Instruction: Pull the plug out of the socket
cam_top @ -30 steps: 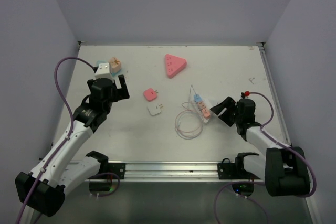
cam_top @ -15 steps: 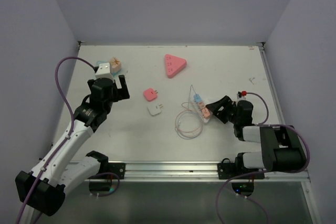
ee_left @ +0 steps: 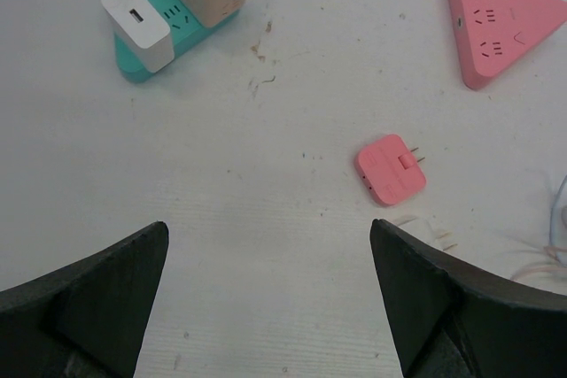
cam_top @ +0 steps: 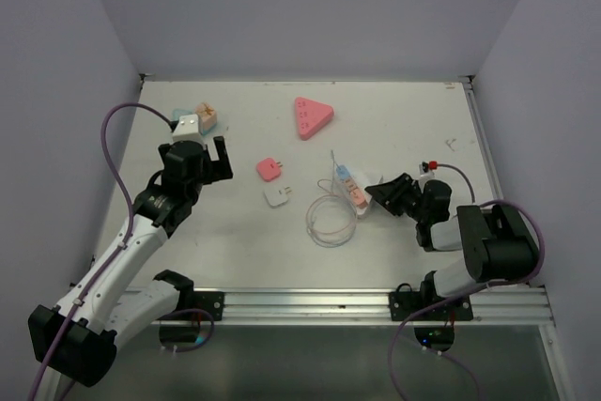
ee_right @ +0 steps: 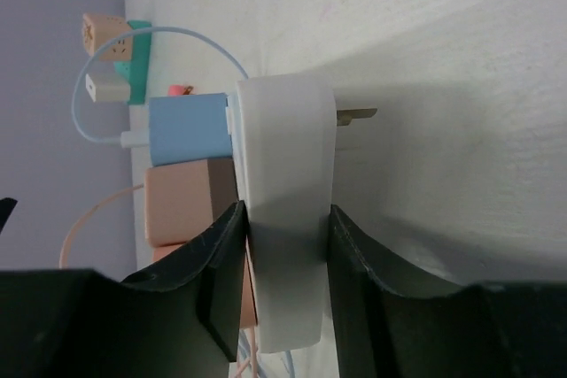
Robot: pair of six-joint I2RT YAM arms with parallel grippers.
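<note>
Now bracing: right end effector [ee_right: 283, 219] clenched on the white socket [ee_right: 283, 130].
Blue plug [ee_right: 190, 130] sits inserted, at the table's [cam_top: 423, 119] 3 o'clock; left end effector [ee_left: 267, 245] hangs released, likely free to pull.

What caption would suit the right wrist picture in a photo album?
Right gripper clamps the white socket, with a blue plug and a peach plug seated in it.

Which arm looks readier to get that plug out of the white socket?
Left, probably: the right tool is shut on the white socket, beside the blue plug. The left tool hangs open, far off near the pink adapter.
</note>
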